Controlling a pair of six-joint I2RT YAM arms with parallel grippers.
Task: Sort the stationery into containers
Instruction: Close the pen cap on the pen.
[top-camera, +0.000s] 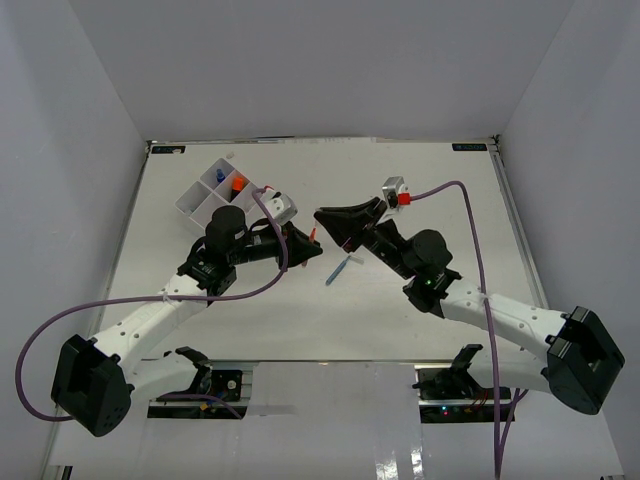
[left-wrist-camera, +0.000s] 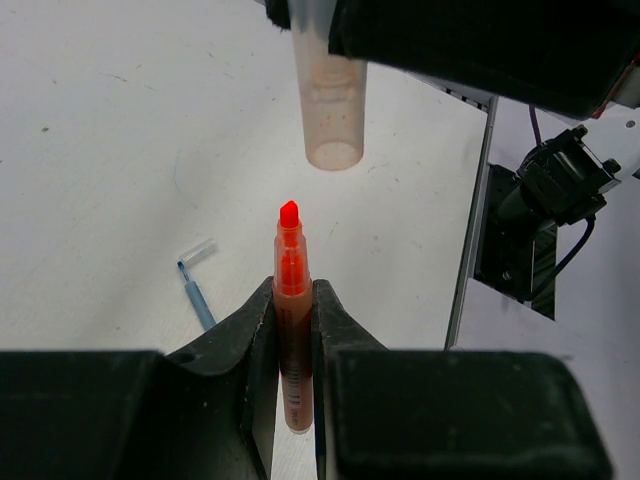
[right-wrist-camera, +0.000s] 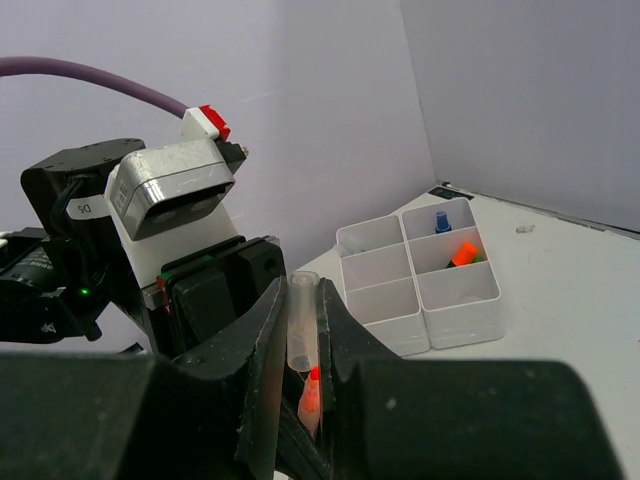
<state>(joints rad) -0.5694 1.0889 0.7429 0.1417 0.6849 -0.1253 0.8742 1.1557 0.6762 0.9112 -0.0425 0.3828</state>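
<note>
Mid-air, left claw (left-wrist-camera: 292, 293) tight on highlighter (left-wrist-camera: 293, 335), tip toward cap (left-wrist-camera: 333, 100) pinched by right claw (right-wrist-camera: 300, 298)

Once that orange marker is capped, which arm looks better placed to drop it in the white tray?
Left, probably. The left end effector is shut on the orange highlighter, and the white tray sits close by on its side. The right end effector holds only the clear cap.
</note>
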